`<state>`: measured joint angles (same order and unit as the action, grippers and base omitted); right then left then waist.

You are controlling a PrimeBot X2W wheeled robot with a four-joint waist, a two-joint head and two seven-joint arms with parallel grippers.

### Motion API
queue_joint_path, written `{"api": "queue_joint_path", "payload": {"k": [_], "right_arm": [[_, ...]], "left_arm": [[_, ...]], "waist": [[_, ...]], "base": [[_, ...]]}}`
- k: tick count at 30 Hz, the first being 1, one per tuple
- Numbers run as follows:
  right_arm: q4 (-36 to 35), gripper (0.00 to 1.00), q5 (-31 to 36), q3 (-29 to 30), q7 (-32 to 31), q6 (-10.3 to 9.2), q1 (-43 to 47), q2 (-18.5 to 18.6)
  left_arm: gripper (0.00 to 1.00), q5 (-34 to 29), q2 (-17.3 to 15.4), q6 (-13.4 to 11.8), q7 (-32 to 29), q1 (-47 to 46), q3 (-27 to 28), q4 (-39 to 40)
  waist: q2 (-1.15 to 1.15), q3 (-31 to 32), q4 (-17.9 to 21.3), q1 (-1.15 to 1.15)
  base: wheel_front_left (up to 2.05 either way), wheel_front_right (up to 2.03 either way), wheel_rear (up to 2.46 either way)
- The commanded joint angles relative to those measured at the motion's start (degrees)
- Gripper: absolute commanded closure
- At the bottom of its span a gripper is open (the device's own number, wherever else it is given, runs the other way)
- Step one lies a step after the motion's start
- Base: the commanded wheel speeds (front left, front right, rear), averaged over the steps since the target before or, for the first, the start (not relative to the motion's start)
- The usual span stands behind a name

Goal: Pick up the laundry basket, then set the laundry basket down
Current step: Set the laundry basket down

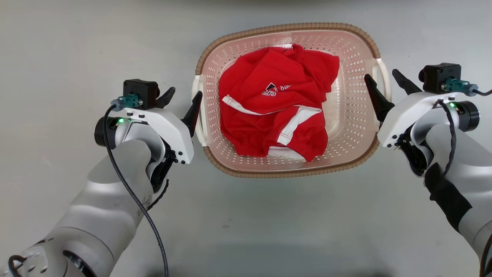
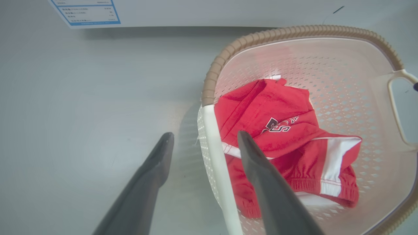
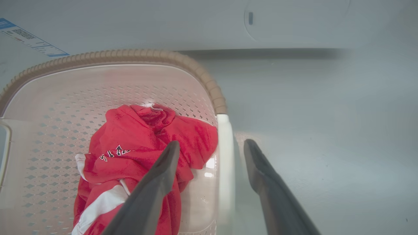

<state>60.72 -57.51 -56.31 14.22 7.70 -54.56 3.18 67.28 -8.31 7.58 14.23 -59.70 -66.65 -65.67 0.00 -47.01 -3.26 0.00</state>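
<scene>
- laundry basket [image 1: 348, 111] sits on the grey floor [image 1: 246, 215], centre-top of the head view, long side across, brown woven-look rim [image 1: 284, 27] all round
- pale pink perforated walls; red garment with white stripes [image 1: 276, 111] crumpled inside, with a printed logo on top
- left gripper [image 1: 185, 92] is at the basket's left side, fingers spread, not clamped on anything
- left wrist view: the left gripper [image 2: 205, 134] straddles the left white handle [image 2: 212, 153]; one finger is outside over the floor, the other is inside over the garment [image 2: 277, 137]
- the handle bar runs nearer the inside finger; cannot tell if they touch
- right gripper [image 1: 381, 75] is at the basket's right side, also spread apart, gripping nothing
- right wrist view: the right gripper [image 3: 212, 143] straddles the right white handle [image 3: 225, 156], with a gap visible on both sides of the bar
- its inside finger lies over the garment [image 3: 137, 143], its outside finger over the floor
- only the right handle lies between the spread fingers in the head view
- white appliance front [image 2: 228, 11] stands just beyond the basket's far rim, with a blue-bordered label [image 2: 86, 11] on it
- green lights are lit on both wrists
</scene>
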Motion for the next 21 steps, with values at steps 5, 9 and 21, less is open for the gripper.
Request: {"api": "queue_joint_path", "payload": {"k": [5,9,21], "right_arm": [[-0.3,0.00,0.2,0.4,0.8,-0.21,3.8,0.5],[-1.1,0.00,0.6,1.4,0.8,-0.21,4.5,0.8],[-5.1,0.00,3.6,5.4,0.8,-0.21,11.0,1.1]], "left_arm": [[0.00,0.3,-1.9,-0.1,0.7,2.4,3.3,0.4],[0.00,-2.2,-2.5,-0.1,0.8,4.0,7.1,1.0],[0.00,-11.6,-3.2,-0.1,0.8,14.2,18.4,3.4]], "waist": [[0.00,4.4,-0.3,0.00],[0.00,8.0,-0.4,0.00],[0.00,21.5,-0.2,0.00]], "base": [[0.00,0.00,0.00],[0.00,0.00,0.00],[0.00,0.00,0.00]]}}
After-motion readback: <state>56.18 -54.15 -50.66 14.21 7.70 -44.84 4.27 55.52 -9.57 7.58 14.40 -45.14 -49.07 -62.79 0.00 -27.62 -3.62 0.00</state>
